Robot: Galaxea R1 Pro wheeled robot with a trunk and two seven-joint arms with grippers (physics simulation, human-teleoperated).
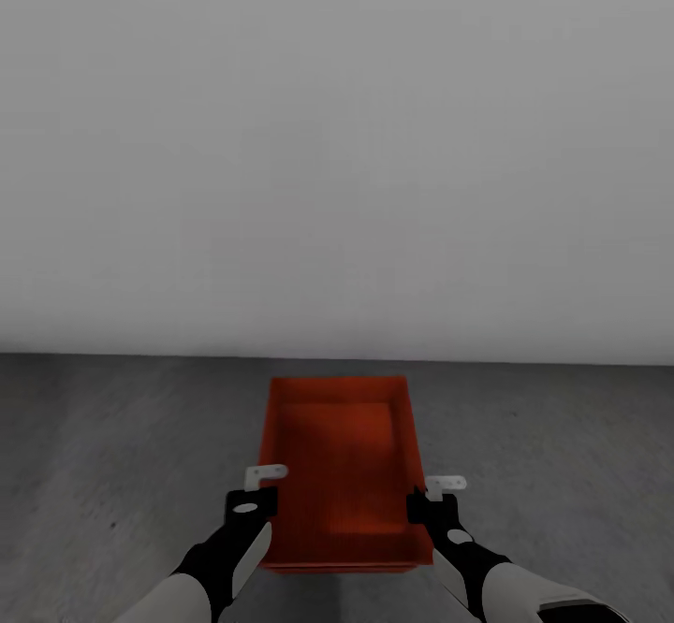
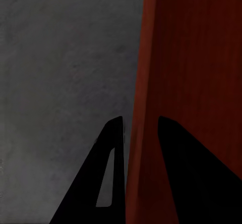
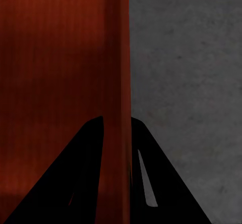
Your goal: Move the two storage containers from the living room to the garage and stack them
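Observation:
One red-orange storage container (image 1: 337, 455) sits low in the head view, open top up, long side pointing away from me, over the dark grey floor (image 1: 112, 436). My left gripper (image 1: 265, 490) straddles its left wall about midway along, and my right gripper (image 1: 432, 497) straddles its right wall. In the left wrist view the left gripper (image 2: 140, 120) has one black finger outside and one inside the red wall (image 2: 138, 82). The right gripper (image 3: 117, 119) pinches the right wall (image 3: 117, 57) the same way. I cannot tell whether the box rests on the floor or hangs just above it.
A plain white-grey wall (image 1: 337, 137) rises a short way beyond the container. Rough concrete floor (image 1: 562, 436) spreads to both sides of the box.

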